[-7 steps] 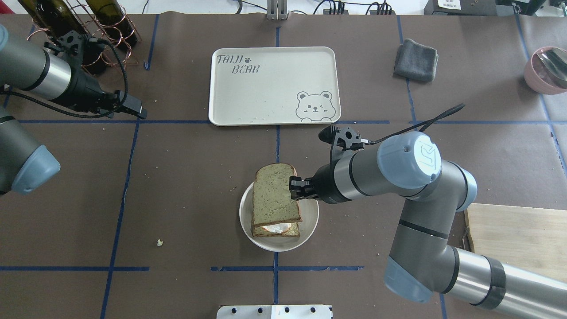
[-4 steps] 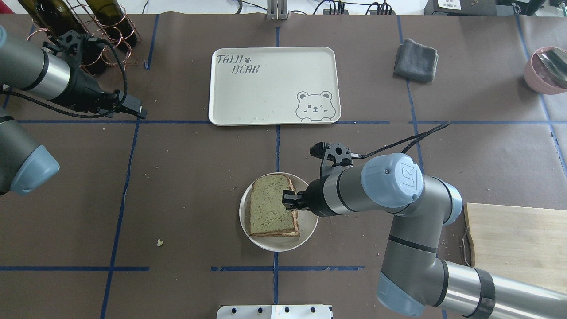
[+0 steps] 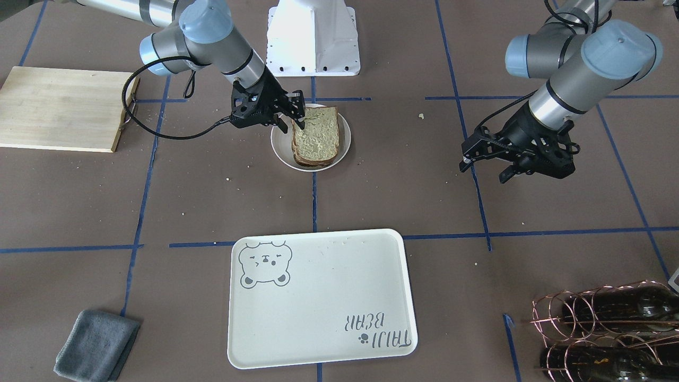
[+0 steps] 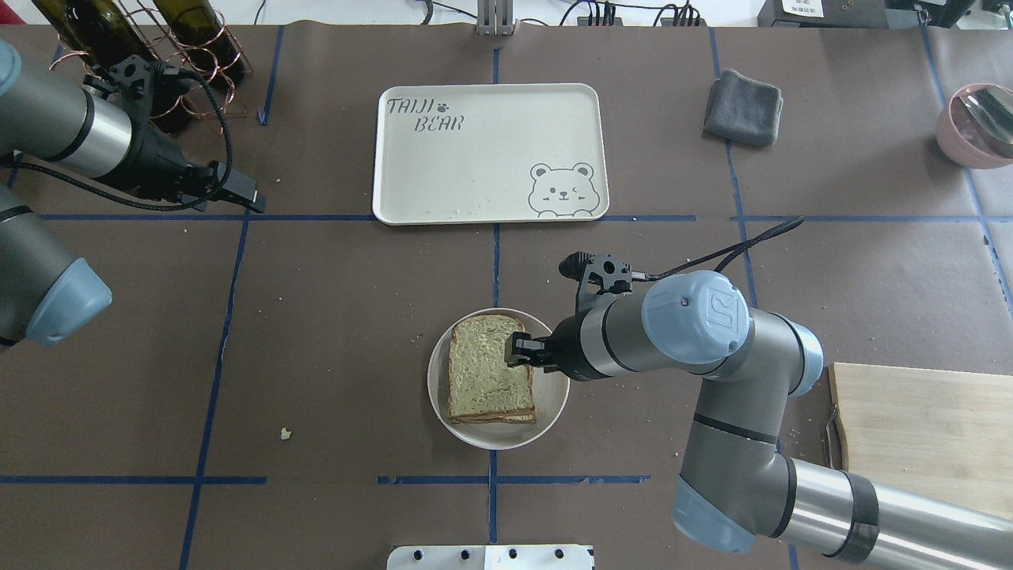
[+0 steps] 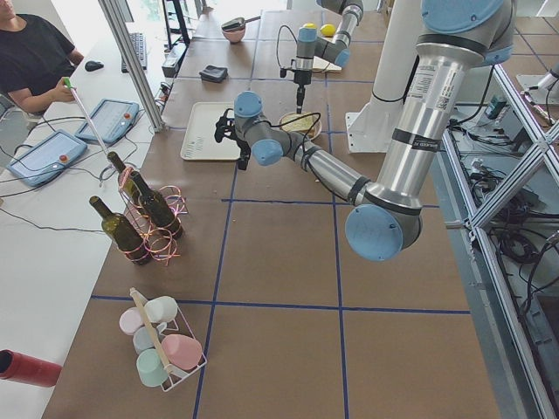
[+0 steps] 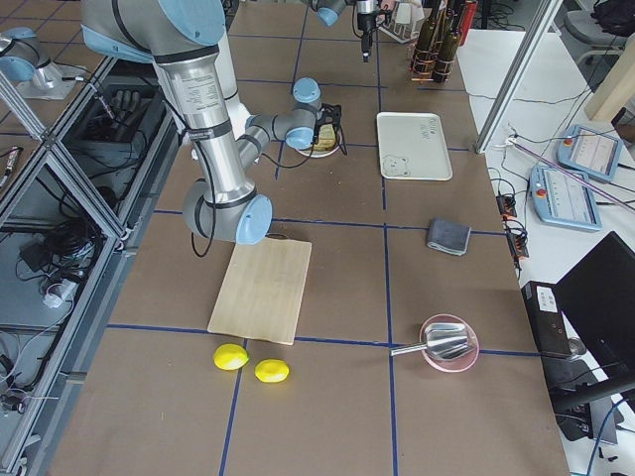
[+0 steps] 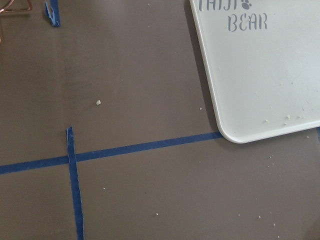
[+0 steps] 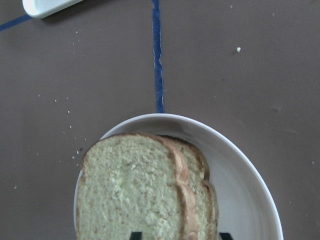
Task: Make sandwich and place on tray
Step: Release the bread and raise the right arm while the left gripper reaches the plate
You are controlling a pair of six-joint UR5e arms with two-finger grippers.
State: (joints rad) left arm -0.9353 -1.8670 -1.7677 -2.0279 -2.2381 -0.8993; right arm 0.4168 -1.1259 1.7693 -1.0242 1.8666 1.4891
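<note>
The sandwich point(image 4: 483, 372) lies on a round white plate point(image 4: 554, 396) at the table's near middle, its top slice flat over the lower one. It also shows in the front view point(image 3: 316, 135) and the right wrist view point(image 8: 130, 190). The egg is hidden between the slices. My right gripper point(image 4: 516, 348) is open at the sandwich's right edge, with its fingertips apart over the top slice. The cream bear tray point(image 4: 491, 150) lies empty beyond the plate. My left gripper point(image 4: 249, 198) hovers open and empty to the left of the tray.
A wooden board point(image 4: 918, 427) lies at the near right. A grey cloth point(image 4: 744, 107) and a pink bowl point(image 4: 977, 123) are at the far right. Wine bottles in a copper rack point(image 4: 158, 47) stand at the far left. Crumbs dot the table.
My right gripper lowered the raised, tilted top slice flat onto the sandwich and opened. The left arm barely shifted.
</note>
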